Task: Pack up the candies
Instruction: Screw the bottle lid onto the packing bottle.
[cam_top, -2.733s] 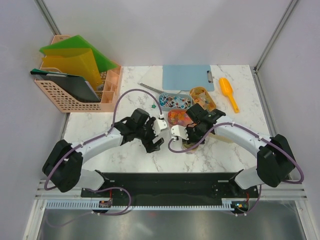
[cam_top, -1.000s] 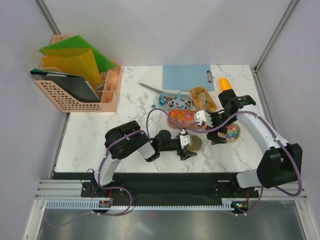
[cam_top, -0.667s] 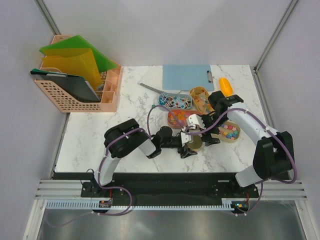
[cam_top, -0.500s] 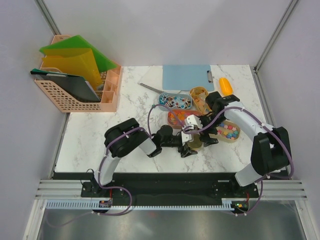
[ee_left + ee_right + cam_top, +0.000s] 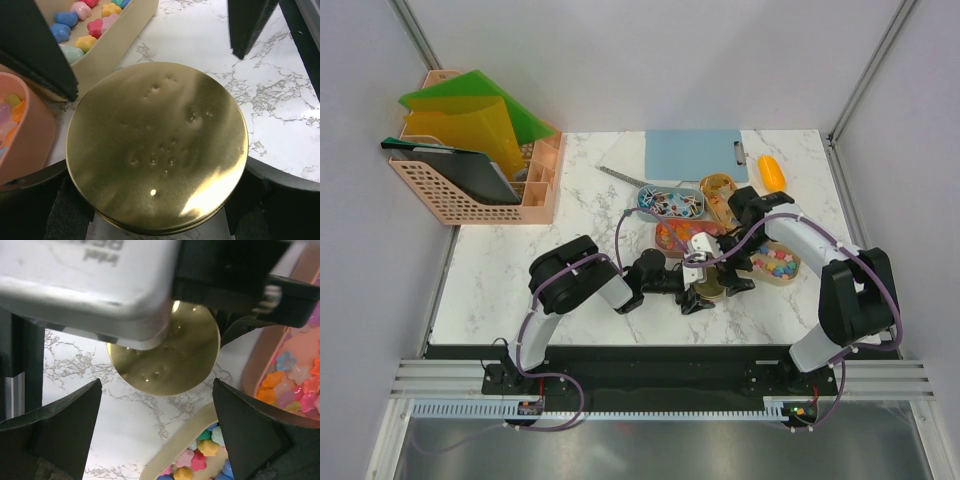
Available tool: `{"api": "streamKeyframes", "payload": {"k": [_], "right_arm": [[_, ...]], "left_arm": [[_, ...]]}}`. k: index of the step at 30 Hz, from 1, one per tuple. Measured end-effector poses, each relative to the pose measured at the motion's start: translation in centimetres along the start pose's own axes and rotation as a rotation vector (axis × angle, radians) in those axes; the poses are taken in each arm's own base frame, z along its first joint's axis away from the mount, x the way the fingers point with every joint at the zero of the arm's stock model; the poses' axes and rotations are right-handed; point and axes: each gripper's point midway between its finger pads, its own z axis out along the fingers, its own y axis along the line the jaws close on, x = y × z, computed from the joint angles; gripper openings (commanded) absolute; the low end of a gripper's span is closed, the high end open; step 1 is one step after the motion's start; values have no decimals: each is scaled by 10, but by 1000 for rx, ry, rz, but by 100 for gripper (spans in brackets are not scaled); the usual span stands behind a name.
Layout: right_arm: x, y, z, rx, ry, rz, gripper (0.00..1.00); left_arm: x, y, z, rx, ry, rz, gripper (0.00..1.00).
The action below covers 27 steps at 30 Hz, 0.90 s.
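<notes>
Left wrist view: closing step, probably, with the left gripper (image 5: pixel 155 200) clamping the gold lid (image 5: pixel 157 145).
Just above, the right gripper (image 5: pixel 156 390) hangs wide open; candies (image 5: pixel 197 460) lie in the tan bowl (image 5: pixel 165 452) beside it, so the lid likely needs centring there.

The left arm stretches low to the right, its tool (image 5: pixel 696 292) clamping the gold lid (image 5: pixel 155 145). The right arm curls inward, its tool (image 5: pixel 156 400) spread wide just above.

Place: robot lab test cell
Enclosure: plain grey walls (image 5: pixel 670 60), metal frame posts (image 5: pixel 865 70)
Bench: marble-look table (image 5: pixel 500 270), black base plate (image 5: pixel 660 362) at near edge
Props: staged office items, namely file basket (image 5: pixel 470 205), folders (image 5: pixel 470 115), clipboard (image 5: pixel 695 153)
</notes>
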Motion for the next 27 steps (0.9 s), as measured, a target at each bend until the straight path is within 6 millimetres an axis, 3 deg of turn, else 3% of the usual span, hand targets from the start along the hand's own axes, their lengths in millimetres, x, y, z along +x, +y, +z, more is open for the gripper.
{"api": "streamKeyframes", "payload": {"k": [8,13,17,22,27], "right_arm": [[2,23,-5,20,6,3,98],[6,71,-3,-45,13,42,98],[21,102,2,-117,66,87,98],[21,92,-8,-72,71,115,98],[3,47,-24,77,31,86,98]], "left_arm": [[0,0,0,5,0,-2,2],[0,0,-1,7,0,-4,2],[1,0,-1,9,0,-5,2],[0,0,-1,14,-1,-5,2],[1,0,-1,14,0,-6,2]]}}
